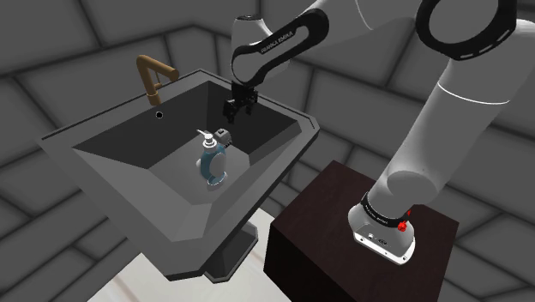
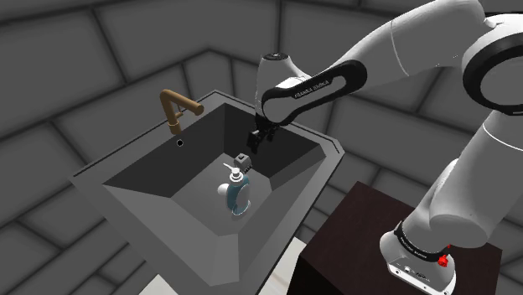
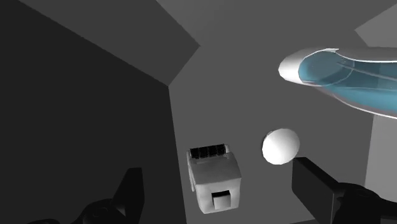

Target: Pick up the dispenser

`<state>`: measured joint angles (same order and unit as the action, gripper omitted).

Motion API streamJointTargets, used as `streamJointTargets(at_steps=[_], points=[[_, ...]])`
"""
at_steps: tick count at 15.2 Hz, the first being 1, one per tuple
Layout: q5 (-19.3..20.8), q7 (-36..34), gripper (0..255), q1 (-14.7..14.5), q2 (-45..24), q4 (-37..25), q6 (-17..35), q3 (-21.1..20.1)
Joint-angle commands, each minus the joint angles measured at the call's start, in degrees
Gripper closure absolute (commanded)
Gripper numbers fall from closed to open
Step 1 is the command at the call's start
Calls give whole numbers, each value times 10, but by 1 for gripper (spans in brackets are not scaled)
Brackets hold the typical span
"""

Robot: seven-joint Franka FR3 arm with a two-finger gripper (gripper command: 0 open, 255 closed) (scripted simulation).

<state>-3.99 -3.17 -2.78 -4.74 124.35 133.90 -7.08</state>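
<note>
Blue/wht dispenser (image 1: 210, 162), brn faucet (image 1: 152, 75), gry sink (image 1: 120, 176)

Grey panelled walls (image 1: 69, 51); dark angular sink (image 1: 120, 137), brown faucet (image 1: 153, 73); pale floor (image 1: 137, 287)

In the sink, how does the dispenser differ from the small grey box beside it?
The dispenser is rounded, white and blue; the box is angular and grey with a dark top. The dispenser is clearly the larger of the two. Both are inside the sink basin.
</note>
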Motion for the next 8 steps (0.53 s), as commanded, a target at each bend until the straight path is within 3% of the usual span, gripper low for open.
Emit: streamJointTargets(at_steps=[1, 8], points=[[8, -6, 0, -3, -49, -31, 17, -1], [31, -23, 0, -19, -206, -153, 49, 3]])
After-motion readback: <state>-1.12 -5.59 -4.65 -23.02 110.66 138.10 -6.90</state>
